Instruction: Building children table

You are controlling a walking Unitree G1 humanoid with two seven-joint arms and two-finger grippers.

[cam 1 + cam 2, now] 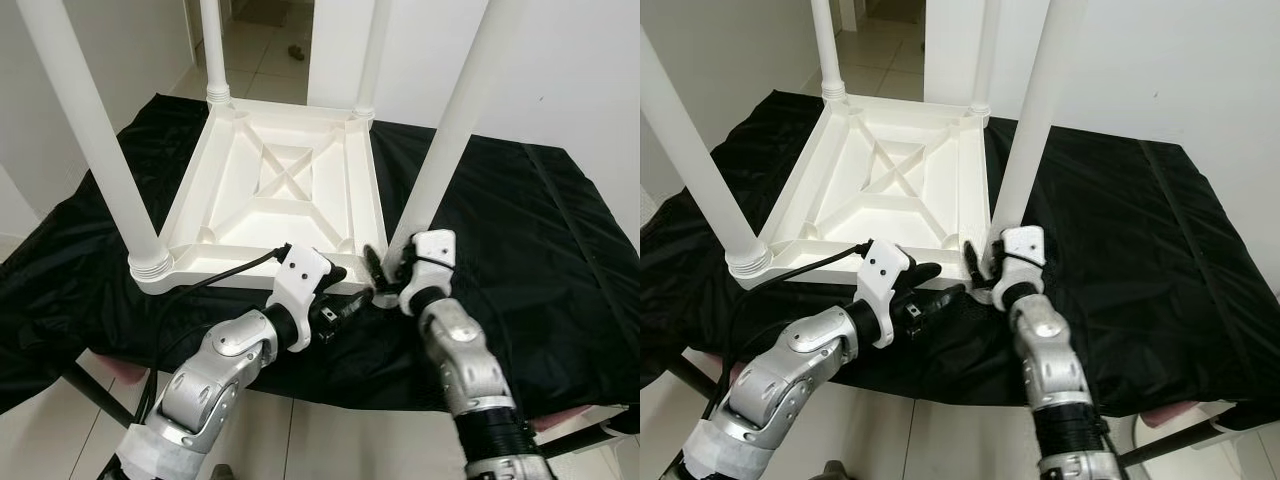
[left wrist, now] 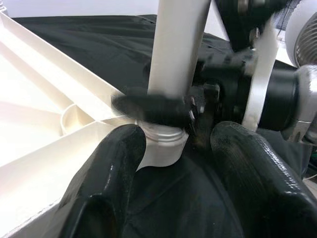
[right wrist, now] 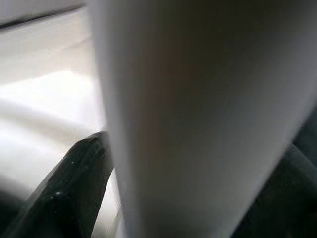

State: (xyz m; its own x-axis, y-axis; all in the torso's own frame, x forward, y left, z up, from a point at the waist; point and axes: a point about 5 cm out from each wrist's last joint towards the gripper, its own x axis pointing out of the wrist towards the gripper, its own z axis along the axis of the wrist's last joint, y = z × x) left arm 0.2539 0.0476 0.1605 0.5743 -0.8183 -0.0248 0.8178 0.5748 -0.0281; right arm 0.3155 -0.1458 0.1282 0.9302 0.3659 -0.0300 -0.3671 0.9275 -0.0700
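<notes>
- Four white legs stand upright from a small white table [image 1: 270,190] that lies upside down on a black cloth [image 1: 520,220], its ribbed underside facing up and its long axes running toward 12 o'clock across the covered work surface.
- Near leg [image 1: 450,130] at the table's 5 o'clock corner rises almost vertically, leaning slightly toward 1 o'clock as it leaves the top of the head views; its threaded collar sits at the corner socket.
- Right gripper [image 1: 385,268] is at the base of that leg, its black fingers closed around the white tube; the right wrist view shows the leg [image 3: 198,114] pressed between the two dark fingers [image 3: 69,193].
- Left gripper [image 1: 350,305] hovers just at 7 o'clock of the same corner, its fingers spread apart and holding nothing; in the left wrist view the leg's collar [image 2: 161,144] sits between and beyond the two fingertips [image 2: 119,168], not touched by them.
- Another near leg [image 1: 95,130] stands at the 7 o'clock corner, and two far legs rise at 11 and 1 o'clock.
- Beyond the table, at 12 o'clock, a tiled floor [image 1: 255,50] runs through a doorway.
</notes>
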